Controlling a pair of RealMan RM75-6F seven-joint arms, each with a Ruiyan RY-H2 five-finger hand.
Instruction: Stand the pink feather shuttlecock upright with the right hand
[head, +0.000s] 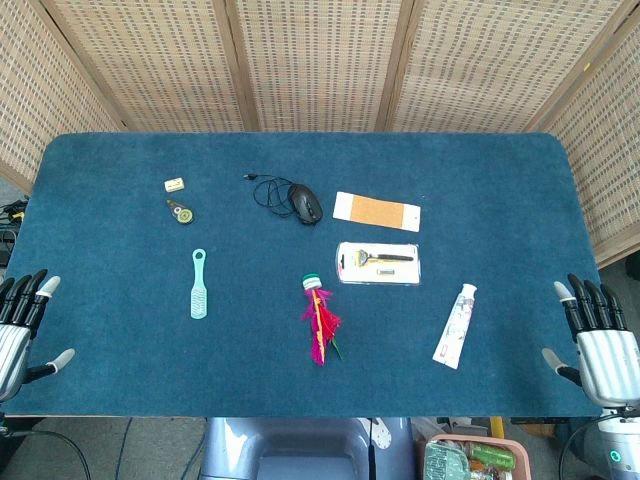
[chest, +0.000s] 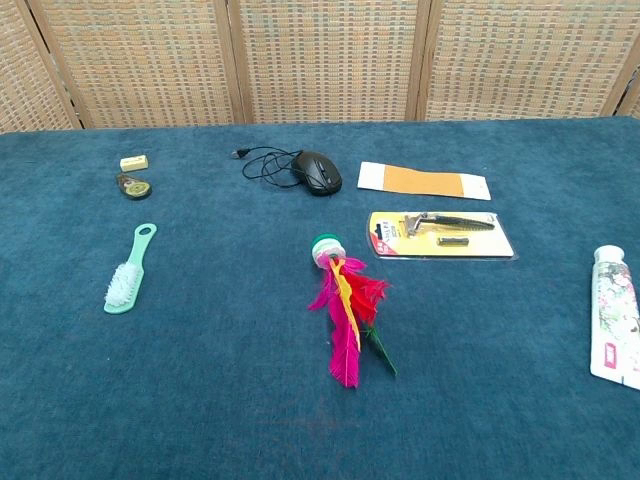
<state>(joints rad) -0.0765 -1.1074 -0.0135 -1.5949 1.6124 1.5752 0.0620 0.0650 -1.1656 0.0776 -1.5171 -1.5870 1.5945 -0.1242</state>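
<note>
The pink feather shuttlecock (head: 320, 318) (chest: 344, 305) lies flat near the middle of the blue table, its round green-and-white base pointing away from me and its pink, yellow and green feathers toward the front edge. My right hand (head: 594, 338) hovers at the table's right front corner, far to the right of the shuttlecock, fingers spread and holding nothing. My left hand (head: 22, 325) sits at the left front corner, also with fingers apart and empty. Neither hand shows in the chest view.
A razor in a blister pack (head: 377, 263) lies just right of the shuttlecock's base. A white tube (head: 456, 325) lies further right. A black mouse (head: 306, 202), a card (head: 376, 211), a mint brush (head: 199, 285), a tape dispenser (head: 181, 211) and an eraser (head: 174, 184) lie elsewhere.
</note>
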